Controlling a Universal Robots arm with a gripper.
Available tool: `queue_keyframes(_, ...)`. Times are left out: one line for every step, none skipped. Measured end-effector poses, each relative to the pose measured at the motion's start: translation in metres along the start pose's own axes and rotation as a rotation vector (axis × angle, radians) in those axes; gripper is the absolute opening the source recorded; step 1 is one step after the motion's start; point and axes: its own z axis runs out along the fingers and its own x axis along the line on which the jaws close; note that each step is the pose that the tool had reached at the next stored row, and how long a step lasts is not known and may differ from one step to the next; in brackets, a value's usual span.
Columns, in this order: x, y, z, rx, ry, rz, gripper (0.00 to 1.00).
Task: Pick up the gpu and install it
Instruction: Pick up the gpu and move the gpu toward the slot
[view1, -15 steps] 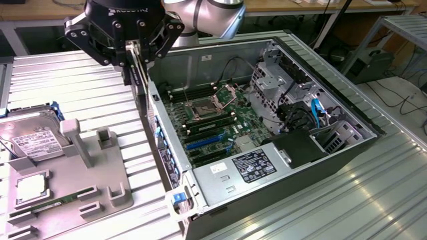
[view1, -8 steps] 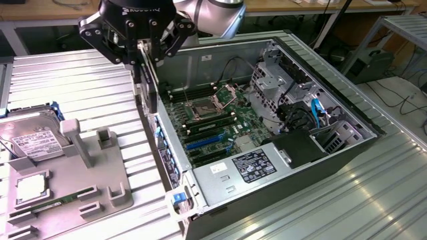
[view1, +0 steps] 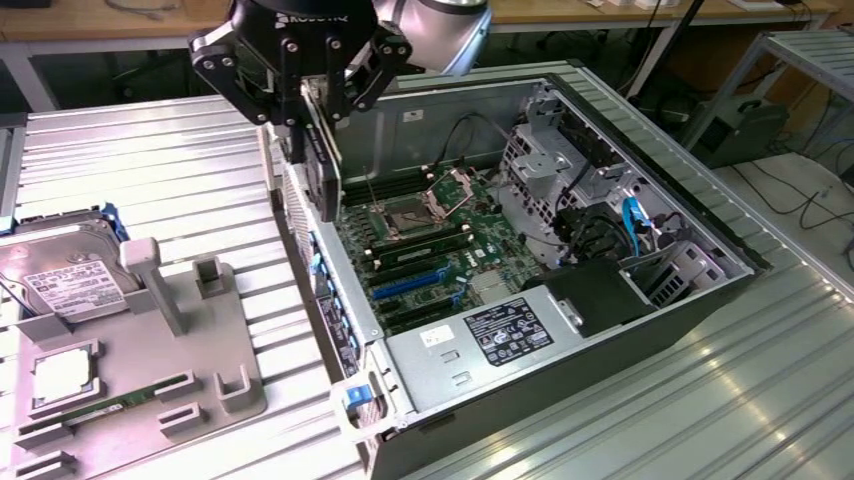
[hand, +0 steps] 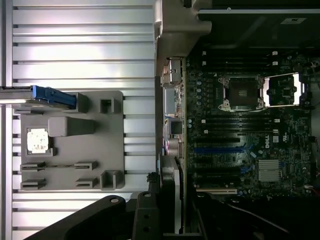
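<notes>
In the exterior view, the end effector (view1: 310, 112) was clamped on the gpu (view1: 322, 170). The card hung on edge straight below it, in the air over the open computer case (view1: 441, 370), along the wall on the exterior view's left. In the wrist view, the gpu (hand: 169, 190) appeared edge-on, just beside the motherboard (hand: 240, 130) and apart from the gray fixture (hand: 70, 145) on the slatted surface (hand: 75, 45).

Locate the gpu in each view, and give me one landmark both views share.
Exterior view: the gpu hangs upright in the tool, over the edge of the open case, in the exterior view's upper left.
Wrist view: the gpu shows edge-on along the case's wall, beside the board's blue slot.
Shared landmark: the CPU socket.
</notes>
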Motion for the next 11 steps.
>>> queue_keyframes(-0.002,0.0,0.0,0.0,0.0,0.0,0.28)
queue_keyframes(-0.005,0.0001,0.0,0.0,0.0,0.0,0.28)
queue_keyframes(-0.01,0.0001,0.0,0.0,0.0002,0.0,0.28)
queue_keyframes(-0.013,0.0001,0.0,0.0,0.0004,0.0,0.28)
queue_keyframes(-0.015,0.0001,0.0,0.0,0.0004,0.0,0.28)
queue_keyframes(-0.017,0.0001,0.0,0.0,0.0004,0.0,0.28)
queue_keyframes(-0.019,0.0001,0.0001,0.0,0.0004,0.0,0.28)
queue_keyframes(-0.022,0.0002,0.0001,0.0,0.0004,0.0,0.28)
queue_keyframes(-0.025,0.0002,0.0001,0.0001,0.0004,0.0,0.28)
queue_keyframes(-0.028,0.0002,0.0001,0.0,0.0004,0.0,0.28)
queue_keyframes(-0.029,0.0002,0.0001,0.0,0.0003,0.0,0.28)
